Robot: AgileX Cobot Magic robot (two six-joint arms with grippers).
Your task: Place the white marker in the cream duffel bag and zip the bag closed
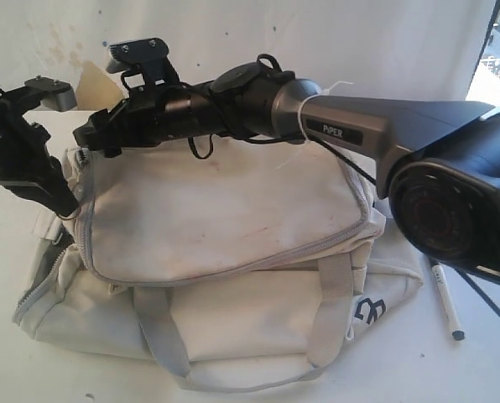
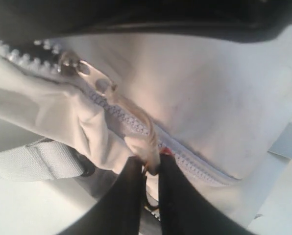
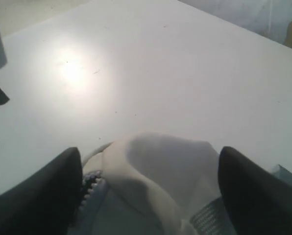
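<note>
White tabletop (image 1: 485, 369), stained white backdrop (image 1: 317, 34) behind it. cream duffel bag (image 1: 233, 218) sits mid-table, top flap facing up, grey strap (image 1: 162, 336) looped over the near side, dark logo (image 1: 370, 315) on the right end

white marker (image 1: 445, 300) is NOT in the bag: it lies flat on the table just beside the bag's right end, dark cap toward the near edge, apart from both grippers

left gripper (image 2: 151, 164): at the bag's left corner, fingers pressed together on the clear zipper pull (image 2: 131, 122). The pull runs taut from the metal slider (image 2: 70, 63) to the fingertips. Teeth on one side of the slider look meshed, on the other side only a single open row shows. Dark lining is visible in a gap at the bag's left end

right gripper (image 3: 150, 156): arm reaches across over the bag to its far left corner. Fingers spread wide with a bulge of bag fabric and some zipper teeth between them, nothing clamped. Can't tell if either pad touches the cloth
</note>
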